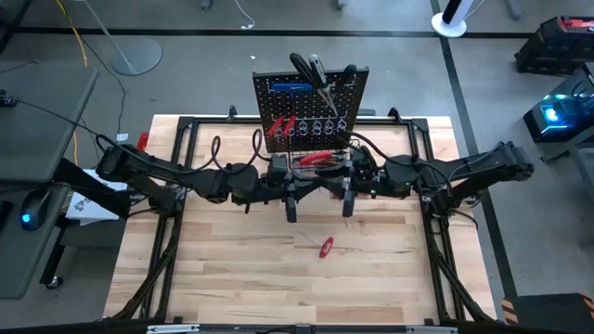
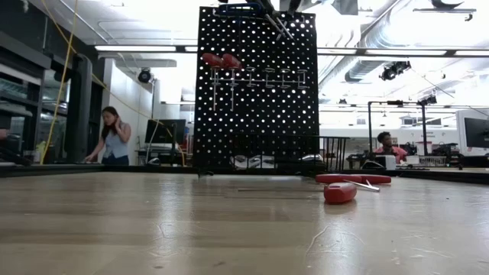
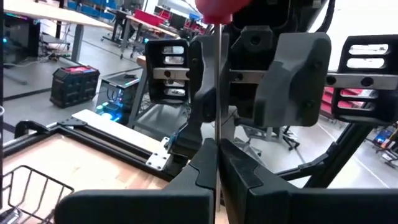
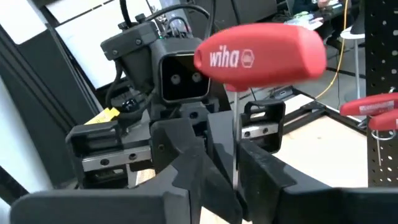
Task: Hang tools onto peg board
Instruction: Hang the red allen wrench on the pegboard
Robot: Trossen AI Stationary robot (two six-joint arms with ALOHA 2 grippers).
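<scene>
Left gripper point(image 3: 216, 152) clenched on the T-handle key point(image 4: 261, 53) shaft
Right gripper point(image 4: 233, 158) alongside: not gripping yet. The red handle over my basket point(image 2: 332, 153) at 12 o'clock is the held key's.

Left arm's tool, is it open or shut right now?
Shut. In the left wrist view the left tool has its fingers clamped on a thin metal shaft with a red handle, no gap showing.

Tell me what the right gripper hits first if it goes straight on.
The red T-key: its shaft stands right at the right gripper. Just behind, the left gripper faces it, shut on that shaft. Depth is unclear, but no free way shows.
</scene>
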